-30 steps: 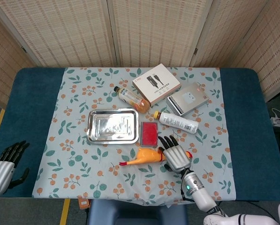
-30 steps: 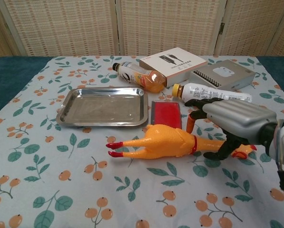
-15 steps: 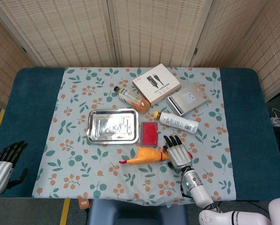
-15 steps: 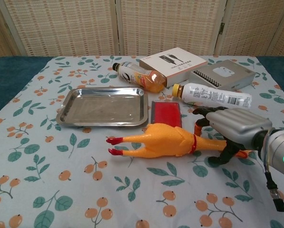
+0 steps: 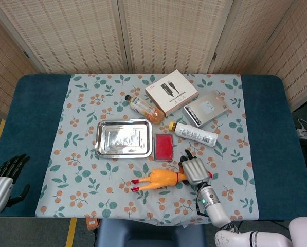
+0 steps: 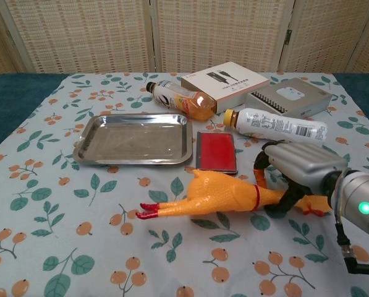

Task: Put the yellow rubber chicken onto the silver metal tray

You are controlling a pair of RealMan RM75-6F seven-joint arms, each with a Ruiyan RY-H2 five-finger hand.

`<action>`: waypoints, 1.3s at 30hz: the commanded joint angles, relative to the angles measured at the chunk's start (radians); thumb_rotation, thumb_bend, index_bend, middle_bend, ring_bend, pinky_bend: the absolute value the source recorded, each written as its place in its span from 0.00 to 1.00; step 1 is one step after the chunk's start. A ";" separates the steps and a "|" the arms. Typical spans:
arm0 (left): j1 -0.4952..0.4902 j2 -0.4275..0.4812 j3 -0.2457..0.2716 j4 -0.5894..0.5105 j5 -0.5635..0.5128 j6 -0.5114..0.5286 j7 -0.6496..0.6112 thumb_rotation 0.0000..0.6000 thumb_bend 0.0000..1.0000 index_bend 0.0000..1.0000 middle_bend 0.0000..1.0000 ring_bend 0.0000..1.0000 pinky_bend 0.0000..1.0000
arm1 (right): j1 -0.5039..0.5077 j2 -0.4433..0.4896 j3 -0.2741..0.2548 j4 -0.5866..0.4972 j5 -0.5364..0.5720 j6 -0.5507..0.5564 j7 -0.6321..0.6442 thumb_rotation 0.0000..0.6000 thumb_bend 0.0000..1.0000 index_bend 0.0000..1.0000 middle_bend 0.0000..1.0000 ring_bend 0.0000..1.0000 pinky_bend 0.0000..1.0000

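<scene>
The right hand (image 6: 295, 174) curls around the neck of the yellow rubber chicken (image 6: 218, 197), gripping it well to the right of the silver metal tray (image 6: 85, 143); the left hand (image 5: 4, 181) hangs open, holding nothing.

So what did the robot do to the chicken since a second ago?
The right hand closed around the neck of the yellow rubber chicken and drew it a little toward the robot, away from the red case. The chicken's red feet swung nearer the table's front edge. The silver metal tray, the bottles and the boxes stayed where they were, and the left hand is still off to the side.
</scene>
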 commanded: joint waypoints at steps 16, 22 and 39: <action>-0.031 -0.037 0.008 0.035 0.068 -0.003 -0.006 1.00 0.45 0.00 0.00 0.01 0.11 | 0.013 0.085 0.028 -0.088 -0.191 -0.029 0.297 1.00 0.31 0.88 0.64 0.79 1.00; -0.077 -0.066 0.017 0.062 0.132 -0.024 -0.060 1.00 0.45 0.00 0.00 0.02 0.12 | 0.066 0.165 0.076 -0.124 -0.170 -0.134 0.385 1.00 0.31 0.89 0.64 0.79 1.00; -0.344 -0.086 -0.025 -0.116 0.116 -0.347 -0.122 1.00 0.36 0.00 0.00 0.00 0.06 | 0.316 0.264 0.190 -0.203 0.240 -0.400 0.468 1.00 0.31 0.89 0.64 0.79 1.00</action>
